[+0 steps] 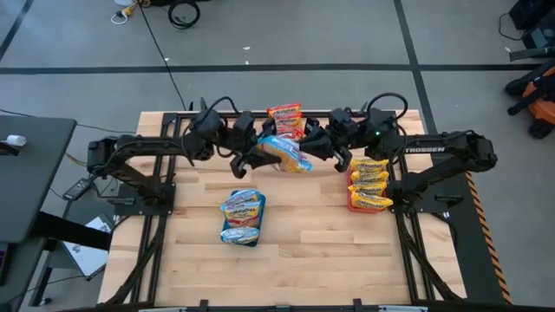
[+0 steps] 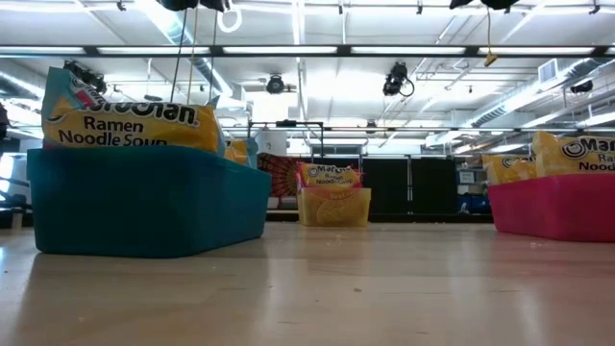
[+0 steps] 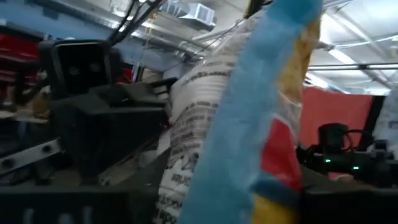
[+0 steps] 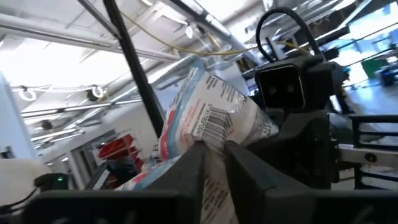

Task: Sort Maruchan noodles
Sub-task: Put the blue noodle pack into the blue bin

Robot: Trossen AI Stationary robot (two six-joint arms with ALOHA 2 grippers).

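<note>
Right gripper [image 4: 214,163] is pinched on the edge of a blue-and-white packet [image 1: 286,154], fingers nearly together with the plastic between them; the right wrist view shows the barcode side sticking out past the fingertips. Left gripper [image 1: 251,161] is at the other end of the same packet, which fills the left wrist view; its fingers are a little under half open, with the packet between them. Packet hangs in the air between the two arms, above the back middle of the table [image 1: 303,243], tilted. Containers, near to far in the low view: blue bin [image 2: 144,202] closest, on that view's left, loaded with blue-and-white packets [image 1: 243,215] standing up over the rim; from above this stack sits mid-table on the left arm's side. Red bin [image 2: 557,207] on that view's right holds yellow-orange packets [image 1: 368,184], standing upright in a row; from above it lies beside the right arm. Yellow bin [image 2: 333,207] farthest, at the back edge centre, holds red-and-white packets [image 1: 286,117] upright. The three bins stand well apart from each other.
</note>
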